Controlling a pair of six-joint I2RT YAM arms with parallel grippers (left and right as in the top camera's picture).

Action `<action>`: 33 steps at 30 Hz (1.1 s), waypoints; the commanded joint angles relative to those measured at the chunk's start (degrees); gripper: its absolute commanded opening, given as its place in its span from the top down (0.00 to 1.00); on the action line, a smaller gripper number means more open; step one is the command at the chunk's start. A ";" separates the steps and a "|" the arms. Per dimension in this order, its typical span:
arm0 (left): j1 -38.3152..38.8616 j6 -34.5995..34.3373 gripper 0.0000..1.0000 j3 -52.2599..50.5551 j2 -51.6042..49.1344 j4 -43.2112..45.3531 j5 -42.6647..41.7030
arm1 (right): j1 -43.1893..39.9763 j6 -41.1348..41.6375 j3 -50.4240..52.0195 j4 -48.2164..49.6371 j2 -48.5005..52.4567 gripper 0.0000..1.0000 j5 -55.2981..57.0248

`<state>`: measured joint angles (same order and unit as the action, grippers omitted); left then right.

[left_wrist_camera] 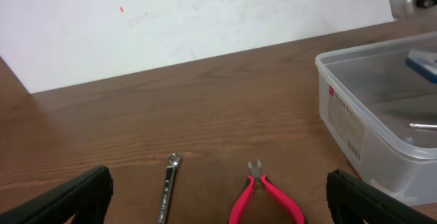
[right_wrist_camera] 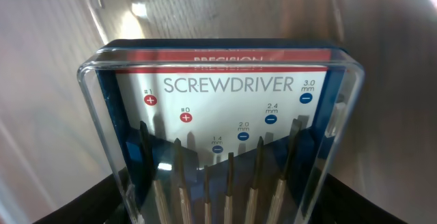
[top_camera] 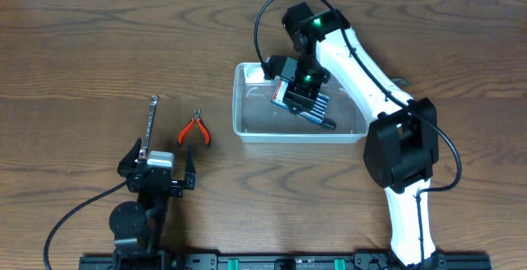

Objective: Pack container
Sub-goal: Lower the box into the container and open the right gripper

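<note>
The clear plastic container (top_camera: 240, 114) stands at the table's middle right; it also shows in the left wrist view (left_wrist_camera: 362, 115) and behind the case in the right wrist view (right_wrist_camera: 205, 12). My right gripper (top_camera: 298, 87) is inside it, shut on a clear-lidded precision screwdriver set case (top_camera: 309, 103) (right_wrist_camera: 218, 115), with its fingers (right_wrist_camera: 218, 214) at the case's two sides. My left gripper (top_camera: 160, 167) (left_wrist_camera: 222, 207) is open and empty, well above the table. A silver wrench (top_camera: 151, 122) (left_wrist_camera: 168, 186) and red-handled pliers (top_camera: 194, 130) (left_wrist_camera: 265, 197) lie just ahead of it.
A white wall runs along the far side of the table (left_wrist_camera: 205, 108). The right arm (top_camera: 362, 64) reaches over the container's right end. A thin metal item (left_wrist_camera: 423, 125) shows inside the container.
</note>
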<state>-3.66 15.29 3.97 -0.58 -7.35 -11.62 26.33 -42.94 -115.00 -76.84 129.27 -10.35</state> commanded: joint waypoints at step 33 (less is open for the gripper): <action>-0.24 0.52 0.02 -1.66 0.35 -0.44 0.31 | -4.76 -0.42 8.68 6.19 -1.42 0.50 1.03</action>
<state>-3.66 15.29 3.97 -0.58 -7.33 -11.60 21.76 -42.94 -106.69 -70.81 129.27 -8.99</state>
